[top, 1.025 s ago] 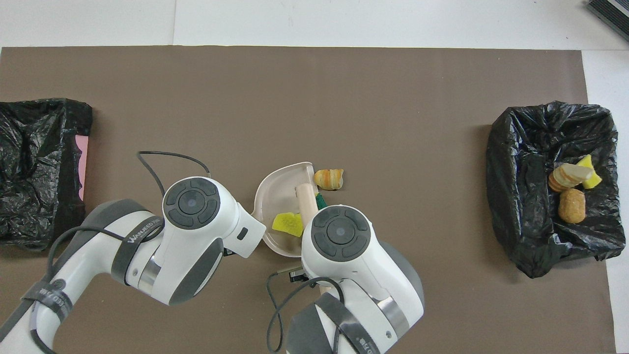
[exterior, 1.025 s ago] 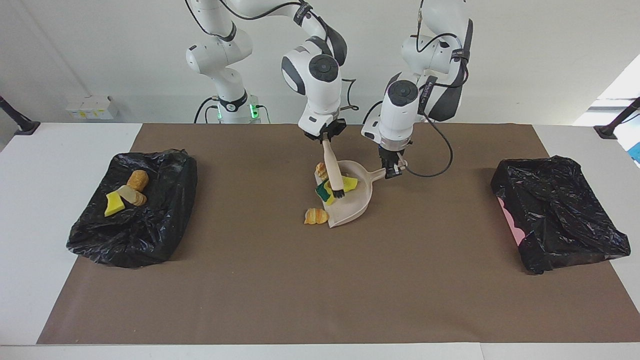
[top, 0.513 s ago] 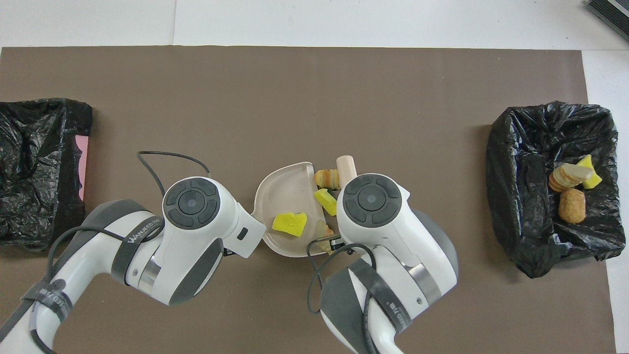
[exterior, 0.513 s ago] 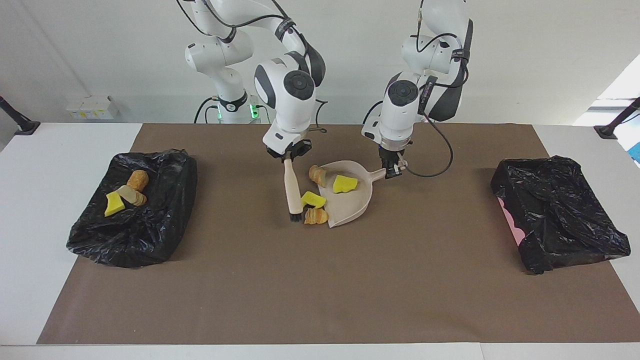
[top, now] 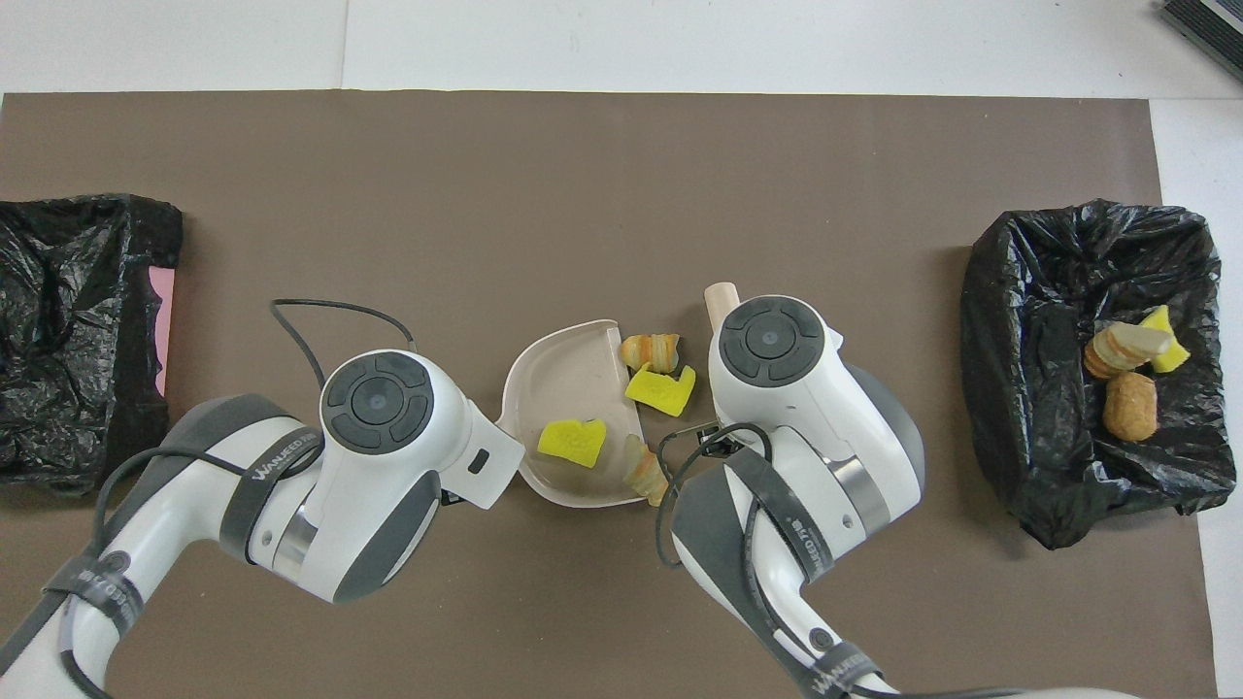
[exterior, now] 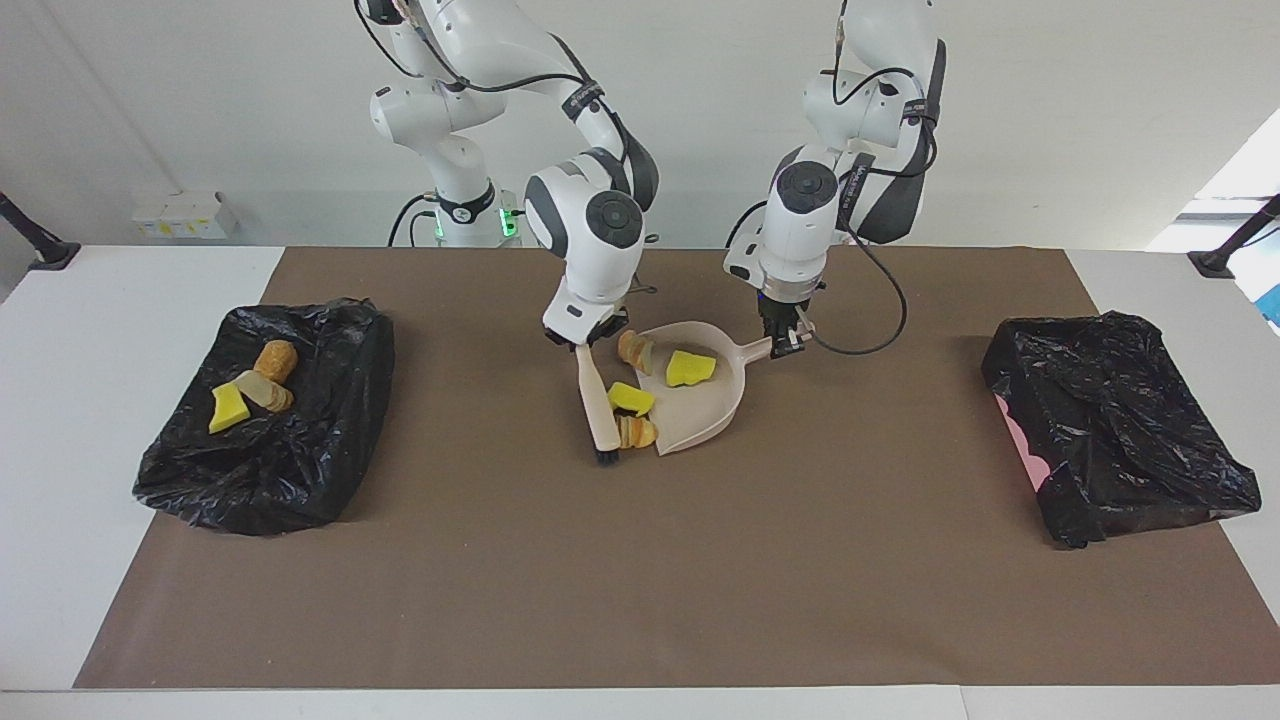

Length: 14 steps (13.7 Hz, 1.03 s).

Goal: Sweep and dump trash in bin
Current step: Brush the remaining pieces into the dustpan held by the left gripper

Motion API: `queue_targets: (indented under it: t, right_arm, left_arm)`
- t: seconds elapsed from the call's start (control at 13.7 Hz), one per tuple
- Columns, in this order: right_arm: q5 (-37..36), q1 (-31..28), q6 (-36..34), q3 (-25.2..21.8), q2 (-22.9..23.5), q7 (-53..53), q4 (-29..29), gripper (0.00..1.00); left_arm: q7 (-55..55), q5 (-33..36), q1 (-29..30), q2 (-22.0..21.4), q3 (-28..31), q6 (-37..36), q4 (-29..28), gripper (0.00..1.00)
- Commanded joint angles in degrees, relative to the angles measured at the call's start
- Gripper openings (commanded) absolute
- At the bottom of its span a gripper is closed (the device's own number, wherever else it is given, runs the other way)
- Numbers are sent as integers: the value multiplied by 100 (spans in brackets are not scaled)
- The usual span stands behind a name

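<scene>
1. I saw a white tabletop (exterior: 120,300) under a brown mat (exterior: 640,560), against a pale wall.
2. Two black-lined bins: one (exterior: 265,420) at the right arm's end held three trash pieces (exterior: 250,390); the other (exterior: 1115,430) showed none.
3. Four pieces: one in the dustpan (exterior: 700,405), three at its mouth.
4. My left gripper (exterior: 785,340) clamped the dustpan's handle; my right gripper (exterior: 588,338) gripped the brush (exterior: 598,400).
</scene>
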Motion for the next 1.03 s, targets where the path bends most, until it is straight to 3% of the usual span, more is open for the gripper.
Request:
queue_targets:
  t: [0.0, 0.29, 0.95]
  right_arm:
    - [439, 334, 68, 17, -87, 2, -29, 0]
    - [1151, 616, 50, 26, -96, 283, 120, 0]
    - [835, -42, -671, -36, -657, 301, 25, 0]
  left_arm:
    - [-94, 50, -23, -185, 39, 142, -250, 0]
    - [-85, 50, -14, -194, 39, 142, -285, 0]
    - [-6, 50, 13, -194, 47, 212, -294, 0]
